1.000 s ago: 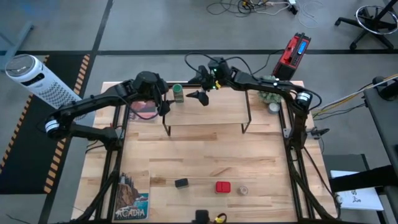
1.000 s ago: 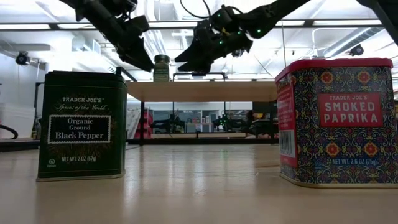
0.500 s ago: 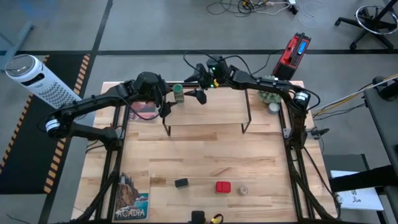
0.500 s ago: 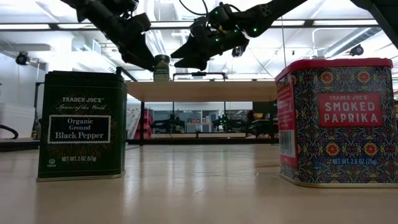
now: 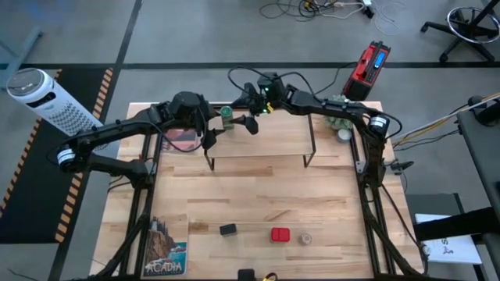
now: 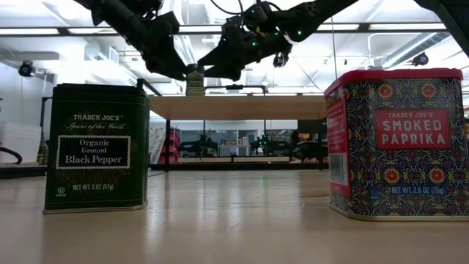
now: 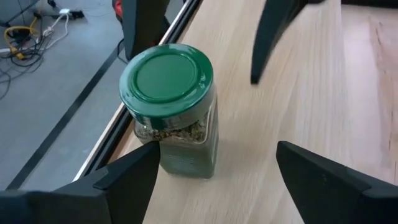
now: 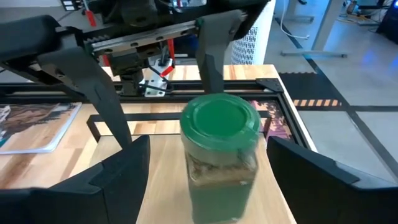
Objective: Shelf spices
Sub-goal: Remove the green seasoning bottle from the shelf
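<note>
The green-capped jar [image 5: 225, 115] stands upright on its base on the light board of the shelf [image 5: 273, 144], near the shelf's left end. My left gripper [image 5: 209, 134] is open just left of the jar. In its wrist view the jar [image 7: 171, 106] sits by one finger. My right gripper [image 5: 247, 122] is open, reaching in from the right. Its fingers stand on either side of the jar [image 8: 221, 146] with gaps showing. The dark tin [image 5: 227, 229], the red tin [image 5: 280, 234] and the tan round jar [image 5: 305, 238] rest on the table near its near edge. My left gripper has one fingertip [image 7: 146, 158] right beside the jar's lower side [image 7: 171, 155]; whether it touches, I cannot tell. The jar stands on the shelf board.
A potted plant [image 5: 339, 122] sits by the shelf's right end. A magazine [image 5: 180, 137] lies under my left arm and a booklet [image 5: 166, 250] at the near left corner. In the low view the black pepper tin [image 6: 97, 150] and paprika tin [image 6: 399, 143] fill the foreground.
My right gripper has moved toward the table's left along the shelf top and now has its fingers around the green-capped jar. My left gripper has edged slightly closer to the jar. The jar has shifted slightly to the right.
</note>
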Controlling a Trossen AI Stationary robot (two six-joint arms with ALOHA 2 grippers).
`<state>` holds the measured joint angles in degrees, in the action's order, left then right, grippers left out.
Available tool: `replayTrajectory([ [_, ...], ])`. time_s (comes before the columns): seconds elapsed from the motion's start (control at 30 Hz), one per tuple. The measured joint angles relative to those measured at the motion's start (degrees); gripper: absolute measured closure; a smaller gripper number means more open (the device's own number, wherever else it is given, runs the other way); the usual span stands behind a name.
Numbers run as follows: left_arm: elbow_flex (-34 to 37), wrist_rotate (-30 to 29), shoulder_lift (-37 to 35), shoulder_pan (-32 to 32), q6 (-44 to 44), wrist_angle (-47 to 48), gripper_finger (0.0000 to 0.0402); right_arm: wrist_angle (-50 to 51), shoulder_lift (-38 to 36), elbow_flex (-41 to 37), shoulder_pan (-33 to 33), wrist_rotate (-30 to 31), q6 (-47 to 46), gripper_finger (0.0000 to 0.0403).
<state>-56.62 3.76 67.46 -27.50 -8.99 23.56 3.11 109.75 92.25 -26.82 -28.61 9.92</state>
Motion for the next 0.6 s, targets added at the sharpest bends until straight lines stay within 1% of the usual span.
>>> replayTrajectory([
  [0.2,0.0,0.23,0.0,0.6,0.55,-3.48,0.0095,-0.16,0.0,0.0,0.35,1.07,0.1,0.0114],
  [0.43,0.0,0.25,0.0,0.89,1.25,-4.05,0.0096,-0.45,0.13,0.0,0.63,1.6,-0.12,0.0128],
  [0.6,0.07,0.3,-0.02,0.98,1.63,-4.62,0.01,-0.68,1.64,0.02,0.85,1.63,-0.55,0.0136],
])
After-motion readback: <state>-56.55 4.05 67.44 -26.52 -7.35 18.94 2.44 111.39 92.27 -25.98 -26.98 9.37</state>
